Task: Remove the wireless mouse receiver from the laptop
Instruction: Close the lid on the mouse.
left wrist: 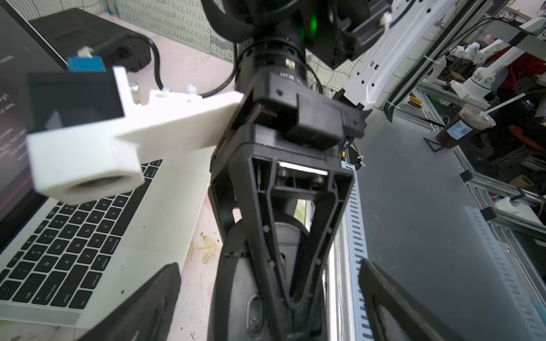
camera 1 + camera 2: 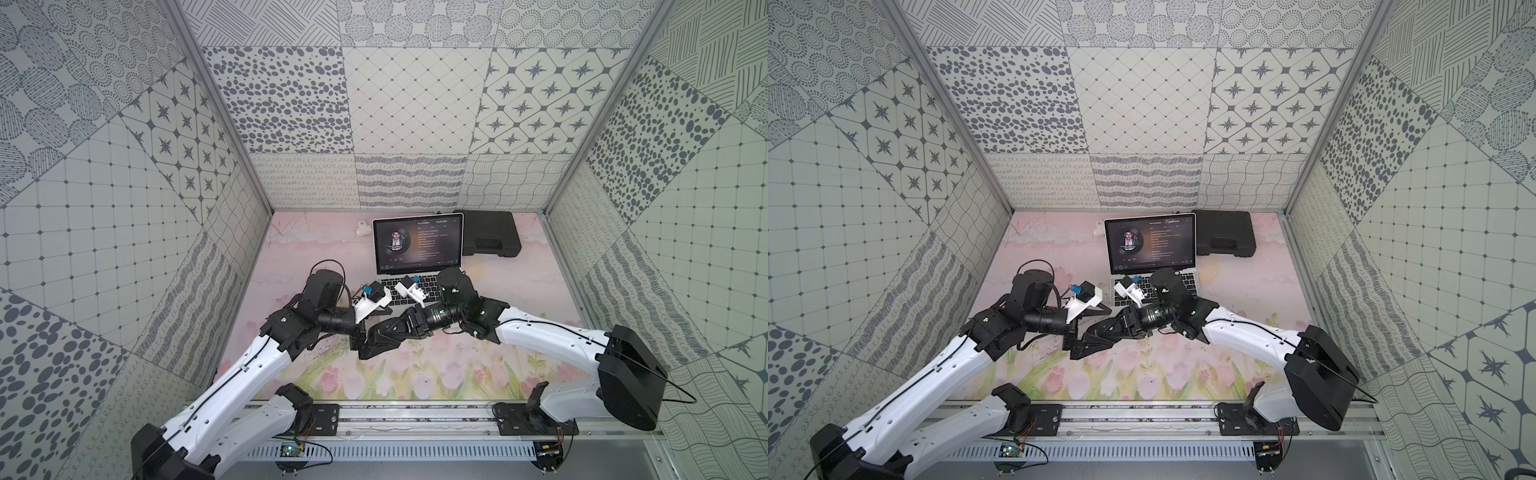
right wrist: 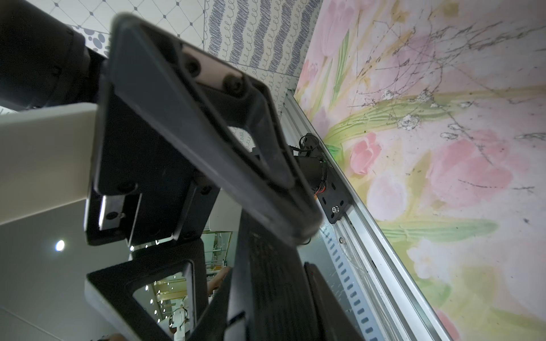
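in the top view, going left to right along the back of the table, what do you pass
small white object → laptop → black case

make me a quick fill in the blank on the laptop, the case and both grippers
1. The laptop sits with its lid ___.
2. The case near its screen is coloured ___.
3. On the left gripper the jaws stand ___.
4. The right gripper is clamped on a ___.
Missing words: open; black; open; mouse.
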`<action>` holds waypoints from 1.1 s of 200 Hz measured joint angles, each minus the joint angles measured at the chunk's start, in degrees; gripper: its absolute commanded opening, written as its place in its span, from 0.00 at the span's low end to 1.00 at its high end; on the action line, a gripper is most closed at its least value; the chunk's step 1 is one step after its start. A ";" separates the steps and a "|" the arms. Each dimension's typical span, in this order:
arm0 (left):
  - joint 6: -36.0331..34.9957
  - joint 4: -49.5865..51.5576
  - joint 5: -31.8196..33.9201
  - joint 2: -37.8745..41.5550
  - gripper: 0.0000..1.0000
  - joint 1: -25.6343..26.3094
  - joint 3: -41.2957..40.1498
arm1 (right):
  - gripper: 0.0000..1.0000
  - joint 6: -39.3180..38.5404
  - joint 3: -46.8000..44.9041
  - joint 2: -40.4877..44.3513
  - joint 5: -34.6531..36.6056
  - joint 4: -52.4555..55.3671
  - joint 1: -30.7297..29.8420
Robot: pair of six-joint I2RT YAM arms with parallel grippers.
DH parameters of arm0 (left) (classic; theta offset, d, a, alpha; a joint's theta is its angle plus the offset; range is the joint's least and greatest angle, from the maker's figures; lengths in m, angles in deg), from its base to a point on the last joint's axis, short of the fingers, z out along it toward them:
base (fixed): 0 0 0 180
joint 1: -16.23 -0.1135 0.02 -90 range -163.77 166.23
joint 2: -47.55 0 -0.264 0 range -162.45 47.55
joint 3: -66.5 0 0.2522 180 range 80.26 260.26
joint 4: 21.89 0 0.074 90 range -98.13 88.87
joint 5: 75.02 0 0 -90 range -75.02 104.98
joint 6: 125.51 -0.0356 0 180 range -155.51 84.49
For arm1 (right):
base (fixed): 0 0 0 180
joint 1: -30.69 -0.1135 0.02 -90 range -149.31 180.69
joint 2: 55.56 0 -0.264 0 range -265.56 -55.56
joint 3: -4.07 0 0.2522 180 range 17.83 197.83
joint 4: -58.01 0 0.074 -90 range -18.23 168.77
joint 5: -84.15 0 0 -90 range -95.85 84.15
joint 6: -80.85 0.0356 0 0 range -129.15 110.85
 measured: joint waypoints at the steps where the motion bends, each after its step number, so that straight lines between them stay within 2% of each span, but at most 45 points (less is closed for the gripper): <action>1: 0.02 -0.15 0.00 0.11 0.99 0.00 -0.04 | 0.14 0.09 -0.07 0.00 0.00 -0.13 0.02; 91: 5.18 -13.22 -0.24 9.05 0.99 0.00 -6.56 | 0.14 4.44 -4.50 8.74 -1.03 -3.21 9.44; 106: 5.53 -14.32 0.13 8.09 0.99 0.00 -6.69 | 0.14 4.48 -4.81 10.27 -1.97 -2.86 11.82; 116: 5.16 -14.84 0.24 7.02 0.93 0.00 -6.43 | 0.14 4.46 -4.81 11.13 -2.56 -2.89 13.09; 130: 3.82 -15.52 0.20 5.27 0.90 0.02 -5.95 | 0.14 4.50 -4.79 12.00 -3.69 -3.08 14.12; 152: 2.27 -17.84 0.79 3.06 0.98 0.07 -5.92 | 0.13 4.90 -4.79 12.15 -5.42 -3.19 14.19; 220: -1.51 -25.64 2.73 -2.32 0.99 0.48 -6.29 | 0.12 5.51 -4.79 12.41 -8.15 -2.78 13.64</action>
